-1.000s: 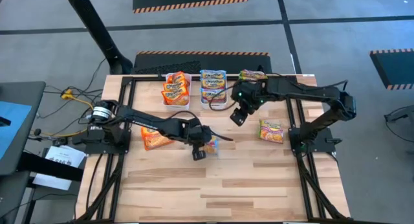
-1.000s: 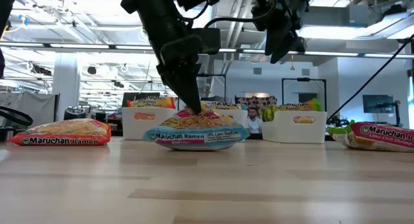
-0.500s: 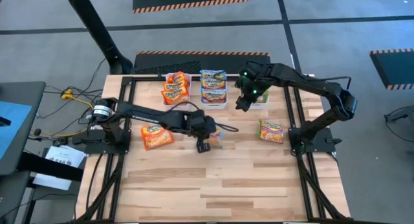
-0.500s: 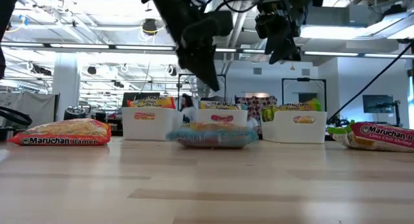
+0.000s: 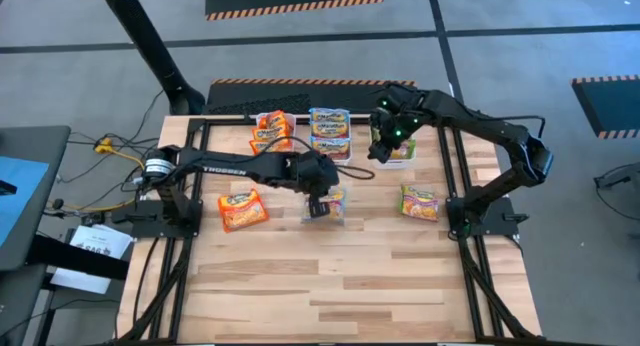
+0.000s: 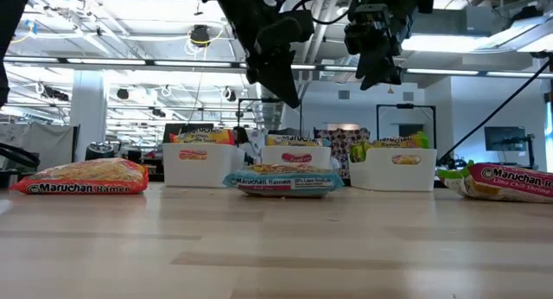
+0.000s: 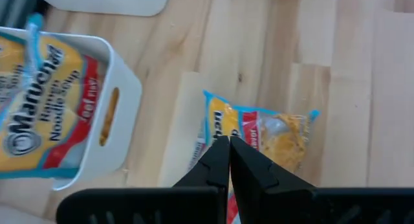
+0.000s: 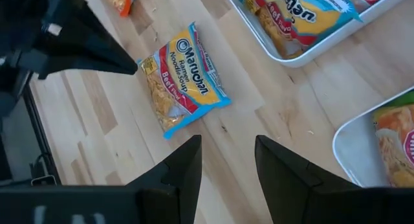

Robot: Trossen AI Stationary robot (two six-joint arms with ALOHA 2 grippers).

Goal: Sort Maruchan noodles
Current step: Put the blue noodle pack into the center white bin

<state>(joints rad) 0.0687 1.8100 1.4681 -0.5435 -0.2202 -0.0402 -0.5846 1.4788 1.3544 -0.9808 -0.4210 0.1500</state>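
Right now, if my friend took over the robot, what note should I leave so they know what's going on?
Left claw: shut, empty, raised over the blue packet lying mid-table.
Right claw: open, empty, above the right bin.
Done: orange packets in the left bin, blue ones in the middle bin, green-pink ones in the right bin.
Left: the blue packet, one orange packet on the left, one green-pink packet on the right.

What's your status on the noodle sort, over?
Left pincer shut, empty, above blue packet on table. Right pincer open, over right bin. Nothing blocking.
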